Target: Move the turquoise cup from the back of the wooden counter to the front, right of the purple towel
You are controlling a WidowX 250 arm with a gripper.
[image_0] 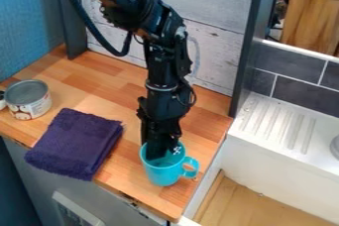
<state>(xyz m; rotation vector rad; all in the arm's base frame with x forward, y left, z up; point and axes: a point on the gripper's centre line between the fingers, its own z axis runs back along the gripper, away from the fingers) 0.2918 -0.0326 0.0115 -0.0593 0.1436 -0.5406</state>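
Turquoise mug point(161, 174) is standing near the right edge of the tabletop point(126, 91); the tool point(162, 144) is dipping into its mouth, spread undeterminable. A folded purple towel point(76, 143) and tin point(28, 100) are occupying the left.

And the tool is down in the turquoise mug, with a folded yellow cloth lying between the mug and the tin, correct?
The colour is wrong: the camera view shows a purple folded cloth. It does lie between the turquoise mug and the tin, with the tool down in the mug.
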